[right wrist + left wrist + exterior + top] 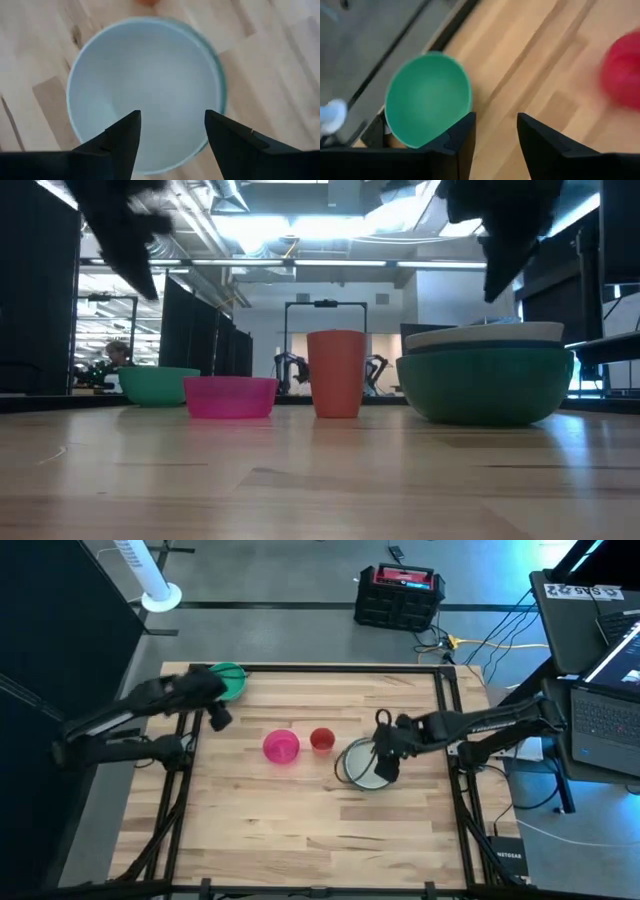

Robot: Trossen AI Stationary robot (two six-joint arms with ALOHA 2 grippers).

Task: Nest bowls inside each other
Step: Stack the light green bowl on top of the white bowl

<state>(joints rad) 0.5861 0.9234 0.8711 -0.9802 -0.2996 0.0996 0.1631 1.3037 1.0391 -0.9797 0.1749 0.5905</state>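
Observation:
A stack of nested bowls [486, 385] stands right of the table's middle: a green bowl outside, a dark teal one in it, a white bowl [145, 95] innermost. My right gripper [170, 131] hovers open above the white bowl, pointing down and clear of its rim [482, 332]. A pink bowl [281, 746] and a red cup [321, 739] stand on the table mid-way. A second green bowl [427, 100] sits at the far left corner. My left gripper [496, 131] hangs open in the air beside it, high above the wood.
Bare wood lies along the table's near half [300, 830]. Beyond the far edge, a black and red case [399, 595] stands on the floor. Laptops [600, 670] sit off the right side.

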